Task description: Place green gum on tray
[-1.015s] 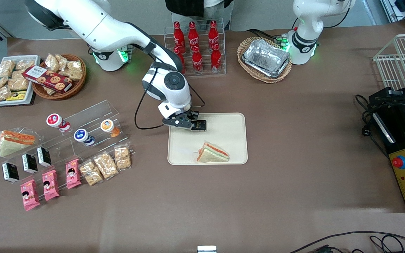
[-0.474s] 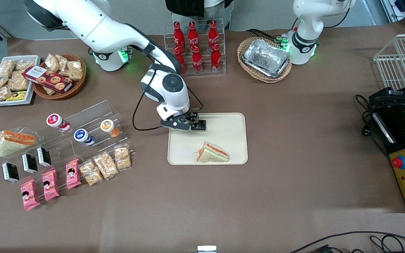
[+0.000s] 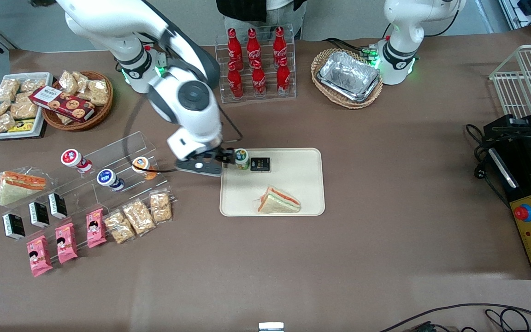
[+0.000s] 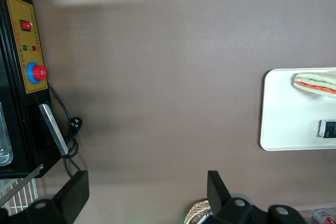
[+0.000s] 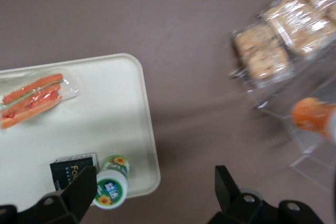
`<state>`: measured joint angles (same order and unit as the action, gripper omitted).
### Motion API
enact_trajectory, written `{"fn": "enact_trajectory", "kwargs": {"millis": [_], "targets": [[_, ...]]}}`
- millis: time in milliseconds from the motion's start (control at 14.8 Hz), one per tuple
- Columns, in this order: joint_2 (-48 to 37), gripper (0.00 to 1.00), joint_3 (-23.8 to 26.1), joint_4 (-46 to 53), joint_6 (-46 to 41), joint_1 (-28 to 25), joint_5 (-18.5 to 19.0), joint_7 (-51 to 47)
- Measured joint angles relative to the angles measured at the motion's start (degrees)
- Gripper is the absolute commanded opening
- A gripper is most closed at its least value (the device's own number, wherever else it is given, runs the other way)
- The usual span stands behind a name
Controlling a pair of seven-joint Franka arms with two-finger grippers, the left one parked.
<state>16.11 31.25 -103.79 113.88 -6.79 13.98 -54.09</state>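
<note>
Gum (image 3: 241,158) stands upright on the tray (image 3: 293,184), in the corner nearest the working arm's end, touching or just beside a black packet (image 3: 260,164). Pincer (image 3: 225,158) hangs open just off that tray edge, holding nothing. A sandwich (image 3: 278,201) lies nearer the front camera, leaving bare tray between. Bare tabletop (image 3: 385,161) stretches toward the parked arm's end.
</note>
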Motion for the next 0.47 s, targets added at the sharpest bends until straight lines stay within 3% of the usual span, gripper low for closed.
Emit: {"fn": "enact_trajectory", "kwargs": {"millis": [203,474], "targets": [[-2.4,1.0,-0.2,7.9,-10.2,6.9,-4.5,12.0],[-2.7,1.0,-0.4,12.2,-16.2,16.4,-5.0,24.9]]}}
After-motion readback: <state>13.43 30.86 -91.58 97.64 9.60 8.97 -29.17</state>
